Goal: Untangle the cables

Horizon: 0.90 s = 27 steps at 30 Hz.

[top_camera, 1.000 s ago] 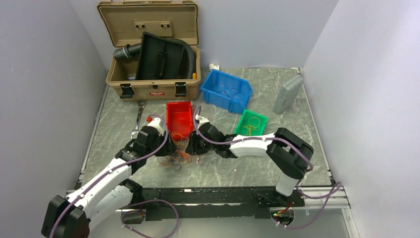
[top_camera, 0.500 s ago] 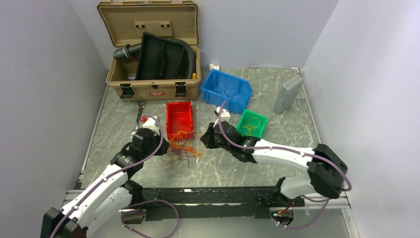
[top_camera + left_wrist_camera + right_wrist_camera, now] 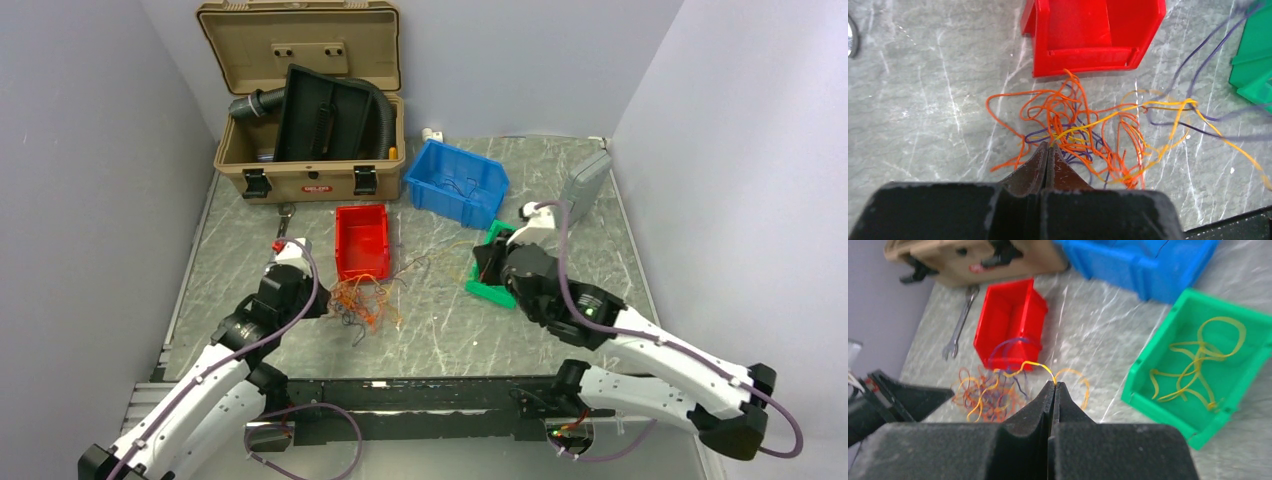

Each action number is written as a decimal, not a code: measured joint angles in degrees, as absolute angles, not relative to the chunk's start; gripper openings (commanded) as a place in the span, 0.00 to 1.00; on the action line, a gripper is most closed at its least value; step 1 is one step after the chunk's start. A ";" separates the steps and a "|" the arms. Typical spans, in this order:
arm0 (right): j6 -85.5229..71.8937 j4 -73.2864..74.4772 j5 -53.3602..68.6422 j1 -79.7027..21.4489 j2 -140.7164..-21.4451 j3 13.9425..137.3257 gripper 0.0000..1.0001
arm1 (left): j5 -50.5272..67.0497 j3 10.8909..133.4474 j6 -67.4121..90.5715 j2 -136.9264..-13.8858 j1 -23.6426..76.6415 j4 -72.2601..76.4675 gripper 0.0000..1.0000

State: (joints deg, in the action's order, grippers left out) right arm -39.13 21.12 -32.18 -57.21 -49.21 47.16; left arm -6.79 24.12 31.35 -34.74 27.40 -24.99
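Observation:
The cables point(image 3: 1083, 125) are a tangle of thin orange, yellow and purple strands on the marble tabletop, just in front of the red bin point(image 3: 1088, 30). My left gripper point(image 3: 1048, 145) is shut, its tips pinching strands at the near edge of the tangle. In the top view it sits at the tangle's left side point(image 3: 328, 300). My right gripper point(image 3: 1054, 384) is shut on a yellow strand that runs back to the cables point(image 3: 990, 390). It hovers by the green bin point(image 3: 490, 290), and a few strands stretch between it and the pile point(image 3: 360, 300).
The green bin point(image 3: 1158, 412) holds loose yellow cables point(image 3: 1198, 355). A blue bin point(image 3: 457, 180) stands behind it, and a grey case point(image 3: 582, 188) lies at the far right. A tan toolbox point(image 3: 310, 120) with a black hose stands open at the back left. A wrench point(image 3: 283, 225) lies left of the red bin.
Both grippers closed on strands. The right gripper then pulled right, toward the green bin, drawing strands out of the tangle. The left gripper drew back slightly to the left.

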 measured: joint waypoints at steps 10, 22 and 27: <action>-34.20 32.32 -51.90 -57.21 -40.05 60.80 0.00 | -13.34 27.24 35.44 -35.33 27.40 -29.93 0.00; -25.08 31.77 -54.83 -57.10 -35.81 66.19 0.00 | -14.35 27.44 37.34 -35.70 27.40 -31.77 0.00; -21.85 31.68 -50.85 -57.10 -39.79 69.10 0.00 | -11.35 29.80 35.31 -33.82 27.40 -32.18 0.00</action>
State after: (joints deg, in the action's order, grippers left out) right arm -21.85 31.68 -50.85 -57.10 -39.79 69.10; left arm -11.35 29.80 35.31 -33.82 27.40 -32.18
